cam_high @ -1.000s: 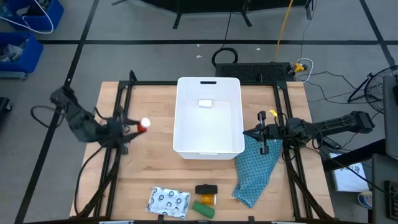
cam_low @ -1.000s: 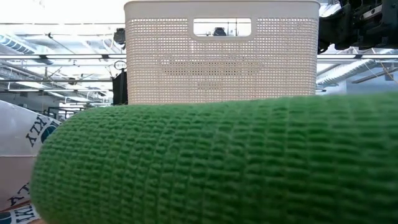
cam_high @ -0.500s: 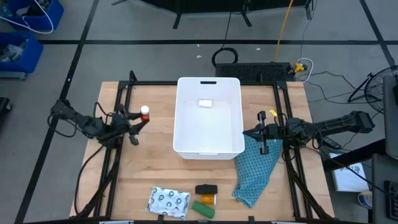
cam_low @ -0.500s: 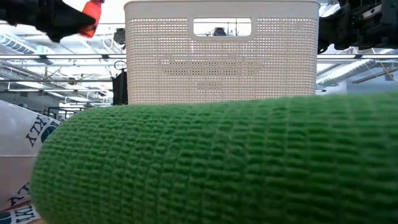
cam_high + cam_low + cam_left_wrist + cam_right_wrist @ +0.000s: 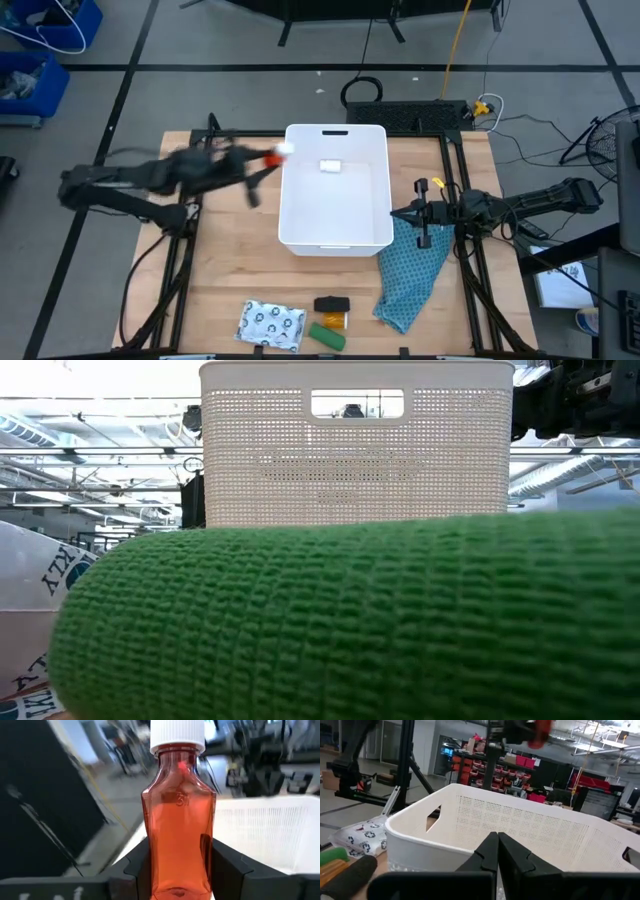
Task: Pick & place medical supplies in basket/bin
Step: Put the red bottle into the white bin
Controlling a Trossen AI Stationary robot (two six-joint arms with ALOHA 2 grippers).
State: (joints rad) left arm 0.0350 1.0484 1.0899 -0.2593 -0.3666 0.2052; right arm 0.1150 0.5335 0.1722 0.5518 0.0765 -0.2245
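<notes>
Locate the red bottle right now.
High view: red bottle held in the left gripper, at the white bin's far-left corner rim.

Translucent glossy red plastic bottle (image 5: 178, 827) with ribbed white cap, matt white plastic bin (image 5: 336, 190) with finely perforated walls, pale wood table (image 5: 230, 270), teal patterned cloth (image 5: 410, 275), crinkled silvery packet (image 5: 270, 324), coarse woven green block (image 5: 350, 620)

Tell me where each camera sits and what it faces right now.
High: overhead, looking down; both arms, white bin.
Low: table height, green block fills it, bin behind.
Left wrist: left claw holding red bottle, bin beyond.
Right wrist: shut right claw facing bin.
All four views share the bin.
</notes>
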